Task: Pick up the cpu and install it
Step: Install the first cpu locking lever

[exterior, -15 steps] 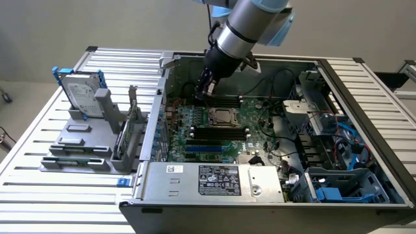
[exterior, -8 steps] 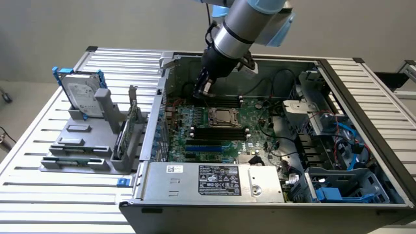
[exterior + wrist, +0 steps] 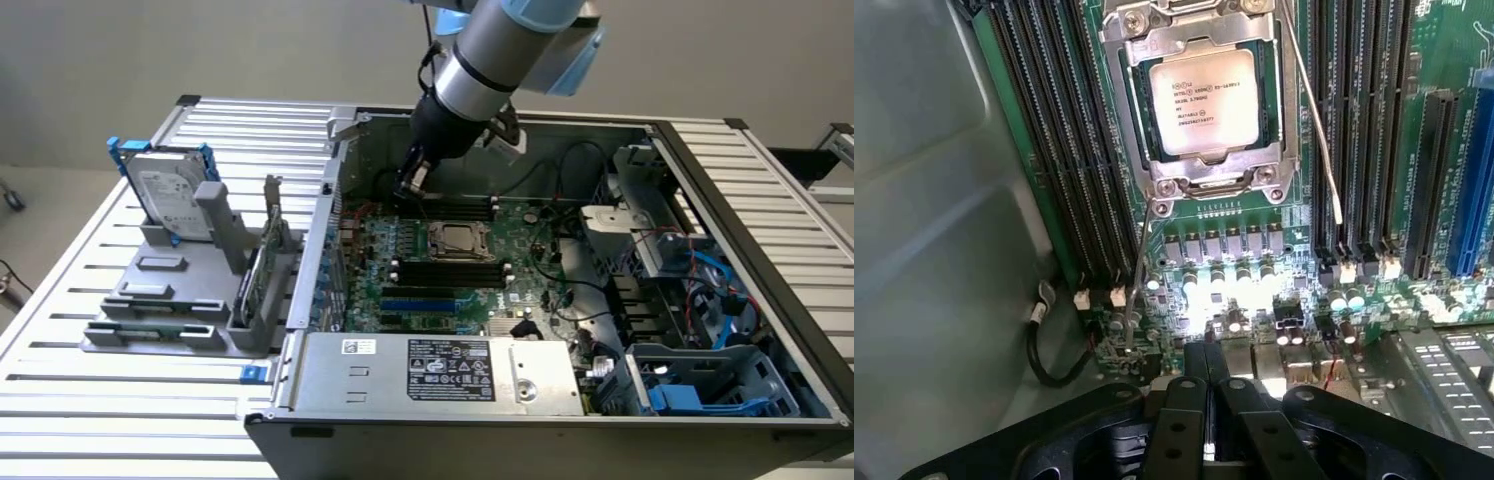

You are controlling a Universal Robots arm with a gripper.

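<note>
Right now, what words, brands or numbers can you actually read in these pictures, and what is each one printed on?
Nothing reads clearly enough to quote.
cpu: rows of print on its metal top, too blurred.
Power supply: dark label with logos, too small.
Hard drive: white label, too small.

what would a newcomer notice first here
The grey arm reaches down into the open computer case, its shut gripper empty above the motherboard. Mid-board, the pale silver cpu sits in its metal-framed socket. On the exterior view's left, a hard drive with a blue bracket stands upright in a grey rack.
</note>
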